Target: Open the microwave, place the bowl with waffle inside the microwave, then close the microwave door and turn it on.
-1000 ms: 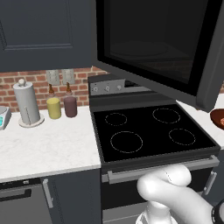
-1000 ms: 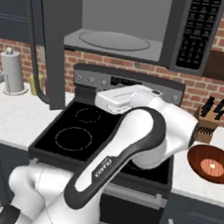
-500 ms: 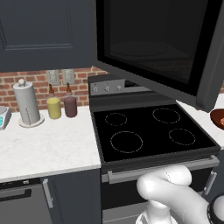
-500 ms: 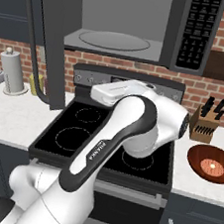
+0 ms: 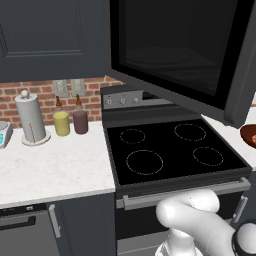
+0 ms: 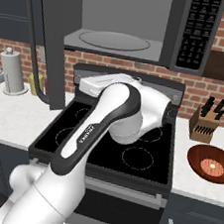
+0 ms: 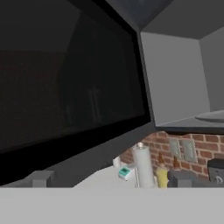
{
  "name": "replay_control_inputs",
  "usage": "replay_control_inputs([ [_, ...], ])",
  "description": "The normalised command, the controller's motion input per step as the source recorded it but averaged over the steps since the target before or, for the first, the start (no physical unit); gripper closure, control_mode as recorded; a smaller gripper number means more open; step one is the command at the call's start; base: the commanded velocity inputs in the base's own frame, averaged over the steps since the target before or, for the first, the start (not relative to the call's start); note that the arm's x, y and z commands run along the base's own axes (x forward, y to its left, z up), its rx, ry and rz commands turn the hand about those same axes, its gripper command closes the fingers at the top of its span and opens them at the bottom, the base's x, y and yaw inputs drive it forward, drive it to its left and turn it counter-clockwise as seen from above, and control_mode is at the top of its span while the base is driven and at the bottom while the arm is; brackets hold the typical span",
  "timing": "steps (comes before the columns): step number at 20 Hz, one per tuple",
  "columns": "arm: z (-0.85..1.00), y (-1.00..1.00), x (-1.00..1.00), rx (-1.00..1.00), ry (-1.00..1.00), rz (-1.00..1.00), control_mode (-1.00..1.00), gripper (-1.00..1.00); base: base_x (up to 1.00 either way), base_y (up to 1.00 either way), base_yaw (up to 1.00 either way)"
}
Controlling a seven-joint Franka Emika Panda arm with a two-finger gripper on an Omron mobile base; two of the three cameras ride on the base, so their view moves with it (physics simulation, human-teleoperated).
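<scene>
The microwave (image 6: 145, 28) hangs above the stove with its light grey inside and round turntable (image 6: 113, 40) showing. The microwave door (image 5: 175, 55) stands swung out to the left, and its black glass (image 7: 65, 78) is close in front of the hand camera. My gripper (image 7: 111, 179) is open, its two fingertips (image 7: 39, 178) wide apart with nothing between them. My hand (image 6: 100, 84) hovers in front of the open microwave, at about the height of its floor. The reddish-brown bowl (image 6: 212, 163) with the orange waffle (image 6: 212, 167) sits on the right counter, also at the right edge of the left base view (image 5: 249, 136).
A black stove top (image 5: 175, 150) lies under the arm. A knife block (image 6: 206, 124) stands behind the bowl. On the left counter stand a paper towel roll (image 5: 31, 120) and two jars (image 5: 62, 123). The button panel (image 6: 197, 30) is on the microwave's right side.
My hand has swung left over the stove, toward the open door. The door, bowl and jaws have stayed as they were.
</scene>
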Motion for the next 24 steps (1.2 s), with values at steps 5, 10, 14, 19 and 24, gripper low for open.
replay_control_inputs([
  [5,0.02,0.47,-0.22,0.00,0.00,0.12,-1.00,-1.00,0.00,0.00,0.00],
  [10,0.10,0.61,-0.67,-0.01,-0.01,0.17,-1.00,-1.00,0.00,0.00,0.00],
  [14,0.17,0.73,-0.90,-0.03,-0.04,0.19,-1.00,-1.00,0.00,0.00,0.00],
  [19,0.14,0.89,-0.85,-0.06,-0.07,0.18,-1.00,-1.00,0.00,0.00,0.00],
  [24,0.02,0.90,-0.10,-0.02,0.00,0.03,-1.00,-1.00,0.00,0.00,0.00],
])
